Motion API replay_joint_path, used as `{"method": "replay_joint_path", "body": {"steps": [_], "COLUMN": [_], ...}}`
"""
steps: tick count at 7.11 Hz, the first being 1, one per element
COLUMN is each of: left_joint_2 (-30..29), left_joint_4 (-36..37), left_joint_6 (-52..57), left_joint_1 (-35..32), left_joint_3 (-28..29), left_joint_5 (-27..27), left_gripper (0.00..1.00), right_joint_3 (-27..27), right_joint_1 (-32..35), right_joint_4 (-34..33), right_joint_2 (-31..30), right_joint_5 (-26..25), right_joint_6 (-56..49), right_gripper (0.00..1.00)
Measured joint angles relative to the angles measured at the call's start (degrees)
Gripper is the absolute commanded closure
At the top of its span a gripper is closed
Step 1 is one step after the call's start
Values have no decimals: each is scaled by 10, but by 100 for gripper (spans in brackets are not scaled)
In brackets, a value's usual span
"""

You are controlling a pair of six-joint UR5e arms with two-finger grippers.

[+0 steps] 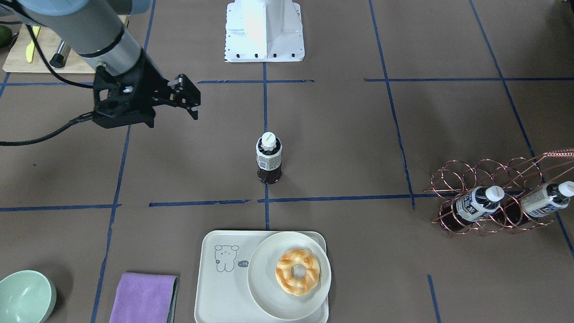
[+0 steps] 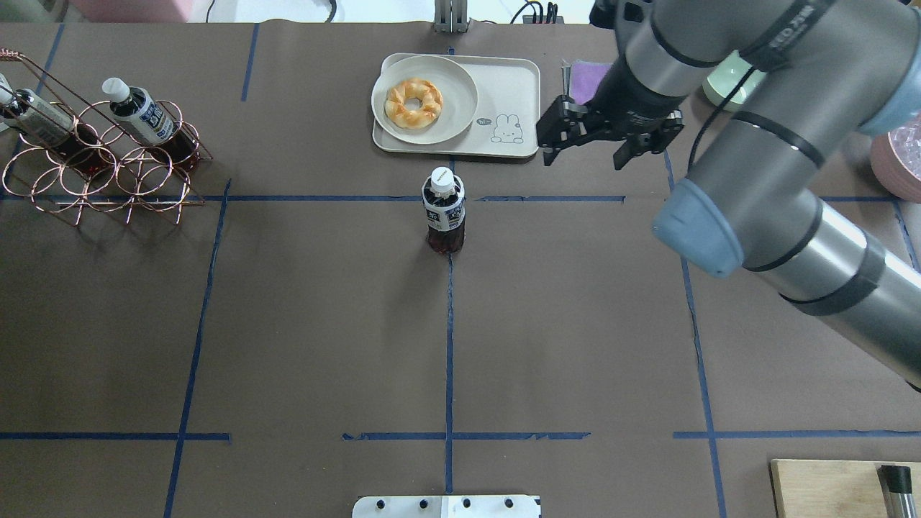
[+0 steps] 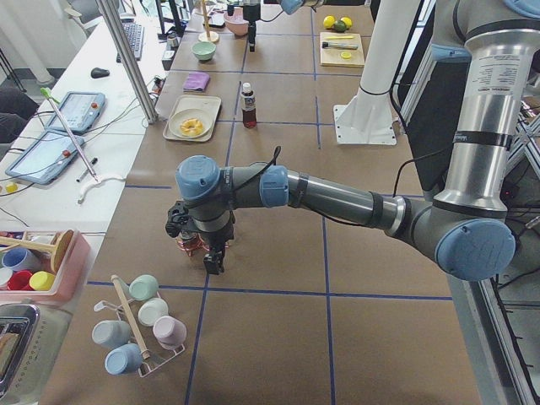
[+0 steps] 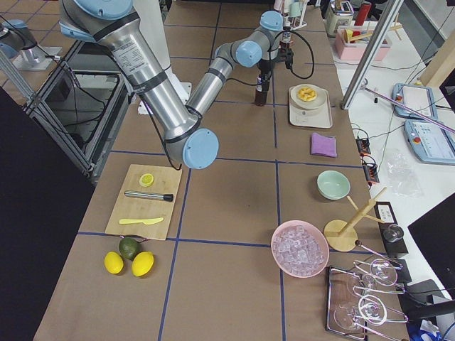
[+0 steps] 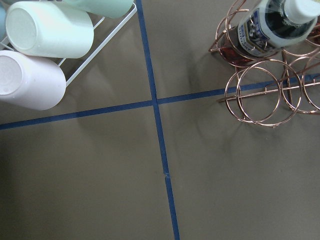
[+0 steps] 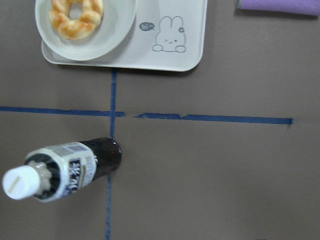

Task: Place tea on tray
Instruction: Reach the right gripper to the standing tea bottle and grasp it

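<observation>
One tea bottle (image 1: 269, 157) stands upright mid-table, on a blue tape line; it also shows in the overhead view (image 2: 444, 216) and in the right wrist view (image 6: 60, 172). The off-white tray (image 1: 224, 287) with the rabbit drawing lies just past it (image 2: 511, 93), apart from it. My right gripper (image 1: 190, 96) is open and empty. It hovers above the table beside the tray's corner (image 2: 583, 147), to the bottle's side. My left gripper (image 3: 207, 253) shows only in the exterior left view, above the copper rack. It is open.
A round plate (image 1: 264, 287) with a doughnut (image 1: 297, 272) fills half the tray. Two more bottles (image 1: 477, 204) (image 1: 545, 199) lie in the copper wire rack (image 2: 108, 180). A purple cloth (image 1: 143, 298) and a green bowl (image 1: 24, 296) lie near the tray. A wooden cutting board (image 1: 45, 54) lies behind my right arm.
</observation>
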Motion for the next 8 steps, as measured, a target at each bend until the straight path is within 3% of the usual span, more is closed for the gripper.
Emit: {"method": "replay_joint_path", "body": {"steps": [3,4,8], "left_joint_2": [6,6,6], "left_joint_4": [-9,-9,-9], "left_joint_6": [-1,-1,-5], "left_joint_1": [1,1,1], "left_joint_3": [1,1,1], "left_joint_5": [0,0,0], "left_gripper": [0,0,0], "right_joint_3": [-166,-206,-232], "right_joint_1": [-57,-70,-88], "right_joint_4": [-1,-1,-37], "right_joint_2": [166,197,211], "right_joint_5": [-64,-83,-110], "right_joint_6": [74,79,57], "right_gripper": [16,18,29]}}
